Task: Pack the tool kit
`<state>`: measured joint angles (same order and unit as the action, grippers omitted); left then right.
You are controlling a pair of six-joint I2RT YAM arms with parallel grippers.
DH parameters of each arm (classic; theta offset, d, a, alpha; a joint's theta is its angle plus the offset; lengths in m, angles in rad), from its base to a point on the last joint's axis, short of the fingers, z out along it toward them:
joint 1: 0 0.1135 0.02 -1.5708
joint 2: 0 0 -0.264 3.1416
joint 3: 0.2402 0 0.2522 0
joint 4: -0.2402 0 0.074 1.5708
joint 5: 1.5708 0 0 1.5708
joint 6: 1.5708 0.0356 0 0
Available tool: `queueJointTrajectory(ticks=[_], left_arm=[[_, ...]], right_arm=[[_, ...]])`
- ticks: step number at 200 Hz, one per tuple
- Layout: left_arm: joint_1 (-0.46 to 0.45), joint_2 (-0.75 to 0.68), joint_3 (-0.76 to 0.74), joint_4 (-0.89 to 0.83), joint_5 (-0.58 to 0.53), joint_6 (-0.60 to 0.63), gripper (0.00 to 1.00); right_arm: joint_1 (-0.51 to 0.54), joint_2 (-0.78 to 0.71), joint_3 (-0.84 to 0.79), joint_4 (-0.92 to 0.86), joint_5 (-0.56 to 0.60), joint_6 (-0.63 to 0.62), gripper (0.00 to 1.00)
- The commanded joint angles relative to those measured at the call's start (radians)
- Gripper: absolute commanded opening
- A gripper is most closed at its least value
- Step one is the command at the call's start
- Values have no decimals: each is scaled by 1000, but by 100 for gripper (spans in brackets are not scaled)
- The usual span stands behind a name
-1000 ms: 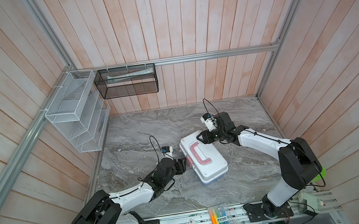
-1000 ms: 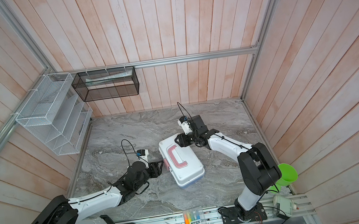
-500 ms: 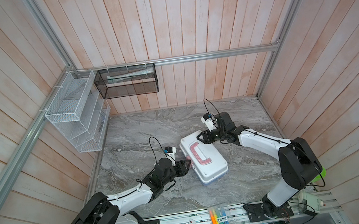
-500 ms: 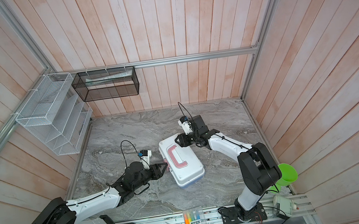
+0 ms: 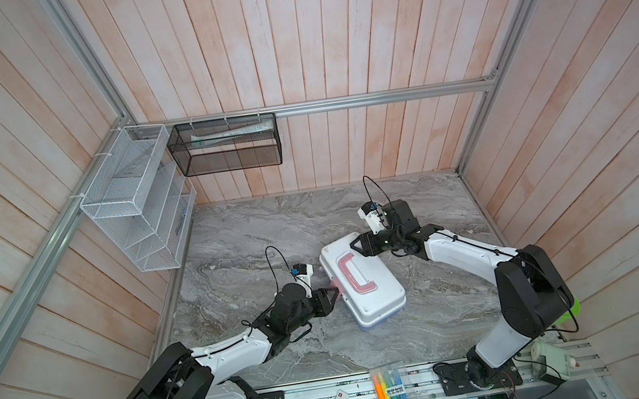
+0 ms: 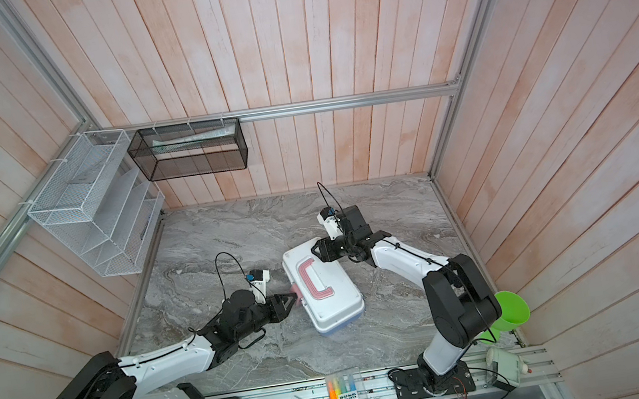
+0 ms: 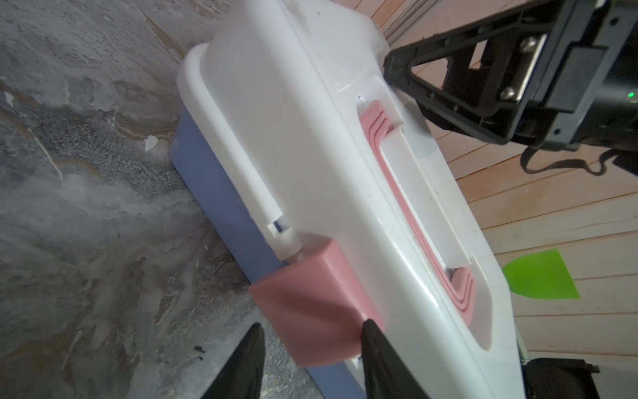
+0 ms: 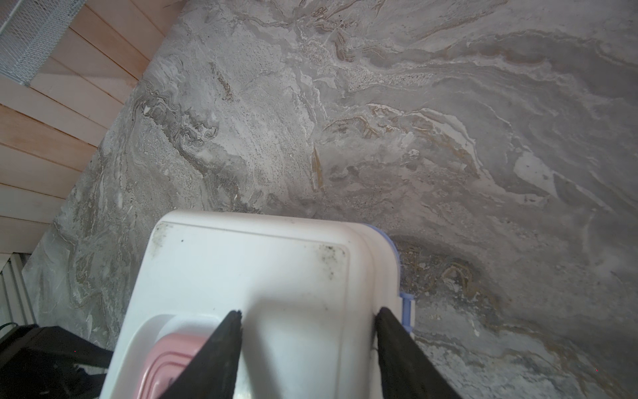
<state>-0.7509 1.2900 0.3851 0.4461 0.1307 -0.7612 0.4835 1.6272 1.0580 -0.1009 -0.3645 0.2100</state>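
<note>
The tool kit [image 5: 367, 286] [image 6: 328, 296] lies closed on the marble top, a white lid over a blue base. Its pink handle [image 5: 355, 275] lies flat in the lid recess. My left gripper [image 5: 334, 293] [image 7: 312, 324] is open around the pink latch [image 7: 310, 304], which sticks out from the case's side. One fingertip [image 7: 369, 326] touches the latch's lid side; the other stands apart over the marble. My right gripper [image 5: 355, 246] [image 8: 310, 312] is open at the case's far end, with one finger over the lid [image 8: 259, 269] and the other at the hinge-side edge. No tools show.
A clear pack of highlighters [image 5: 393, 392] lies on the front rail. A white wire rack [image 5: 133, 200] and a black mesh basket [image 5: 225, 146] hang on the back-left walls. A green cup [image 6: 510, 309] stands behind the right arm's base.
My left gripper has moved forward to the pink latch and its jaws have narrowed around it. The right arm and the case have stayed put.
</note>
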Motion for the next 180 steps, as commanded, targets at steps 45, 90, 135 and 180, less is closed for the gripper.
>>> queueJointTrajectory(ticks=[45,90,135,180], left_arm=[[2,14,0,24,24,5,45],[2,20,19,-17,20,2,43],[1,27,31,-42,26,4,43],[1,66,61,-57,45,14,42]], right_arm=[[13,37,-58,-135,-12,-3,59],[13,35,-57,-137,-8,-1,59],[13,40,-60,-134,-12,2,59],[13,37,-61,-138,-9,1,59]])
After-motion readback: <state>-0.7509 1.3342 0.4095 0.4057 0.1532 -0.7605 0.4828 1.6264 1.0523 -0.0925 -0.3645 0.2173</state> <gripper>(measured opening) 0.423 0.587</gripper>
